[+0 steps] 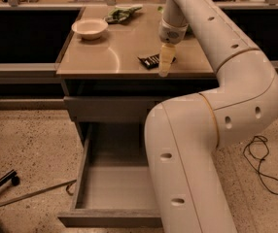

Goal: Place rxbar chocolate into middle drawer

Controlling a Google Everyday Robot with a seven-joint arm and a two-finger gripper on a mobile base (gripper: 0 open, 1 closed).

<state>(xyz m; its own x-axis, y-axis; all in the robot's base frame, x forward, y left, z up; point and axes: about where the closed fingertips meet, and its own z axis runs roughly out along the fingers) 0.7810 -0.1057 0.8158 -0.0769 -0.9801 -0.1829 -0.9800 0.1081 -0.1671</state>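
While arm (217, 130) is bent in large elbow beside surface (100, 57) and reached back over it, tool (165, 64) is pointed down at surface's front edge. Tool is seen against right end of rxbar chocolate (150, 60), which lies flat on surface. Tool's opening cannot be told. Below surface, middle drawer (105, 219) is pulled open; its right part is hidden by arm.

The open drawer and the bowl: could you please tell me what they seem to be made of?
The drawer looks like grey wood or laminate: thin, flat walls with a dull, even sheen. The bowl looks like white ceramic or hard plastic, smooth and slightly glossy. The gripper is near the front edge of the cabinet top, at the bar.
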